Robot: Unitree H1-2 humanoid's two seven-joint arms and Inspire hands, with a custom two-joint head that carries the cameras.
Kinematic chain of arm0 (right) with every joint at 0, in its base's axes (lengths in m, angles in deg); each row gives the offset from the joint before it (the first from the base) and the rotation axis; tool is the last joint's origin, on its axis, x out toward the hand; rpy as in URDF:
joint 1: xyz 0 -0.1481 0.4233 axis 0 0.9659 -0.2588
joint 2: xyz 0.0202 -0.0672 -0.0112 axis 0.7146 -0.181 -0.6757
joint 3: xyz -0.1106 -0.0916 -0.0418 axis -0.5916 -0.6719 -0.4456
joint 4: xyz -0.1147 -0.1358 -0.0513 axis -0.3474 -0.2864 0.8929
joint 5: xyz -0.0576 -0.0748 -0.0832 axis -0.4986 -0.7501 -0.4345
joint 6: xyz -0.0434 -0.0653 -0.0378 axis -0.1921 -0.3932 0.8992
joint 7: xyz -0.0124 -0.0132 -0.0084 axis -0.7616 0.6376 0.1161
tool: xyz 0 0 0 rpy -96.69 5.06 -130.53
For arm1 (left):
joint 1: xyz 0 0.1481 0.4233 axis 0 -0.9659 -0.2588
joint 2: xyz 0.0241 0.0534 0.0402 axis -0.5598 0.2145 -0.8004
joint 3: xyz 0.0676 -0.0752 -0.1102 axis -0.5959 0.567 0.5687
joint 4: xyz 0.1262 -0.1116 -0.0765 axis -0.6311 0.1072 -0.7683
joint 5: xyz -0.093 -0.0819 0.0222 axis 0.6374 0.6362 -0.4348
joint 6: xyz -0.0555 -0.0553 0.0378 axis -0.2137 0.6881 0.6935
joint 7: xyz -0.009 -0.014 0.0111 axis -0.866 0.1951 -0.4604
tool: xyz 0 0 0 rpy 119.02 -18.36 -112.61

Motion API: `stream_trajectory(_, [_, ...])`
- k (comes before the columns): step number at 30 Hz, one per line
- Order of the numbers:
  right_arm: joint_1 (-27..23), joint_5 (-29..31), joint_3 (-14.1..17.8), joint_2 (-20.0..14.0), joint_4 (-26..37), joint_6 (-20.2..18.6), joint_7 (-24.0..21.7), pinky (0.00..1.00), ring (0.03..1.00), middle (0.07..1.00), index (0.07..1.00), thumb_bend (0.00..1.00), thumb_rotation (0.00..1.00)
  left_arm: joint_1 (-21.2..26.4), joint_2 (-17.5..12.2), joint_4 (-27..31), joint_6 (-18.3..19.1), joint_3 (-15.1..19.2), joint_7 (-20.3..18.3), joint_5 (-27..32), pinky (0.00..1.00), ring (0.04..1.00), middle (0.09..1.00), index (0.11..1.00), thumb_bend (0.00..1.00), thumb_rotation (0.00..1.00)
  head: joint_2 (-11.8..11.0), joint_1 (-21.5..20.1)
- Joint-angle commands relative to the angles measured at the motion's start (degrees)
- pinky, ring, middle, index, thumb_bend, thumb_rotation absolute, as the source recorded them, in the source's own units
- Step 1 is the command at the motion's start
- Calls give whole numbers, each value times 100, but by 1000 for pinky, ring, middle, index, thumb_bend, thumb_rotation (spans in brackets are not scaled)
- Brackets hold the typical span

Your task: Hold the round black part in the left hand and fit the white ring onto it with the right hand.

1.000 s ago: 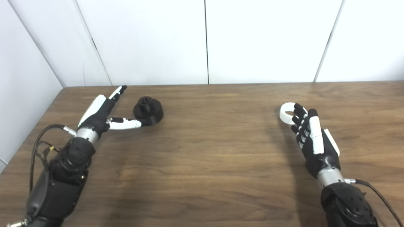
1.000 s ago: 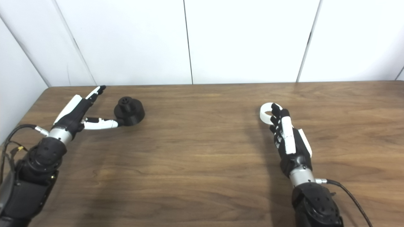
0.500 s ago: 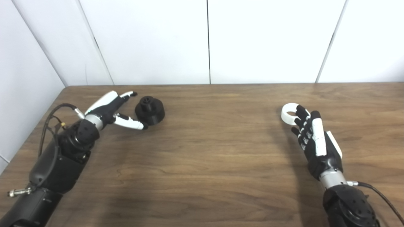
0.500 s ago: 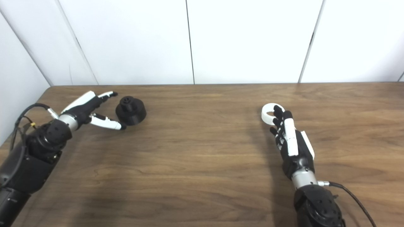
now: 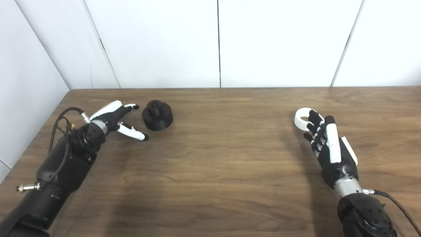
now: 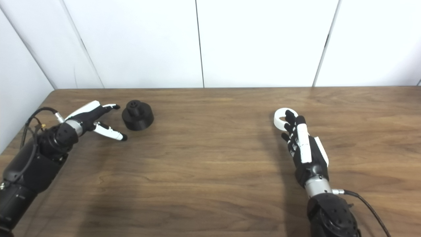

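— On the wooden table (image 5: 210, 158), left eye view first: what do you count?

— One round black part (image 5: 157, 115), one white ring (image 5: 302, 118), two hands. The black part sits flat on the wood at the far left, a small hub standing up from its top. The left hand (image 5: 115, 118) lies just beside it, fingers (image 5: 131, 106) and thumb spread apart, holding nothing; a gap of bare wood shows between the thumb tip and the part.

— And the right hand (image 5: 329, 144)?

— Well apart from all that, on the right side. Its fingers stretch forward, loosely extended, the tips overlapping the ring's near edge. Whether they press on the ring or only hover over it I cannot tell (the ring looks to lie flat on the table, not lifted).

— Right eye view, same tally?

— Same: one black part (image 6: 137, 115), one ring (image 6: 281, 119), two hands. The left hand (image 6: 93, 120) is again splayed beside the part, not touching it. The right hand (image 6: 304, 144) points its fingertips over the ring's rim, uncurled, no closed grasp visible. One cable (image 6: 368, 207) trails from the right wrist.
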Motion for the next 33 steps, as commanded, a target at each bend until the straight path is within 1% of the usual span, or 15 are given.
stream_trajectory(1, [-191,43,34,-39,222,170,-43,948,972,964,934,597,1000,355,-128,-23,-162,70,178,-106,998,1000,1000,931,1000,286,8,8])
stream_trajectory(4, [-169,33,24,-30,275,134,-26,935,971,961,931,606,1000,356,-108,-69,-184,50,220,-166,987,1000,1000,933,1000,288,-11,17])
stream_trajectory(8, [-132,24,9,-42,300,121,-32,923,971,958,928,608,1000,366,-55,-219,-310,70,374,-218,956,1000,1000,933,998,300,-11,24])
stream_trajectory(11, [-113,21,-1,-59,289,160,-52,921,969,957,929,601,1000,403,-6,-273,-268,90,428,-226,953,1000,1000,929,996,294,-21,29])
stream_trajectory(19, [-59,-23,-19,-53,307,165,-19,915,967,950,921,603,1000,470,21,-229,-262,131,347,-160,933,1000,1000,932,1000,304,-49,41])
stream_trajectory(23, [-45,-35,-26,-43,289,178,-12,912,965,947,922,610,1000,518,27,-239,-339,97,354,-183,917,1000,1000,936,1000,306,-44,34])
stream_trajectory(28, [-24,-52,-36,-26,302,184,3,921,965,950,921,609,1000,589,35,-206,-301,27,291,-234,933,1000,1000,946,1000,312,-44,28])
stream_trajectory(31, [-1,-68,-48,-13,290,227,1,916,965,948,921,607,1000,618,64,-193,-221,28,270,-229,950,1000,1000,952,1000,291,-49,27])
stream_trajectory(33, [10,-73,-54,-1,279,234,1,919,966,945,920,611,1000,635,82,-234,-256,23,296,-232,947,1000,1000,951,1000,293,-58,17])
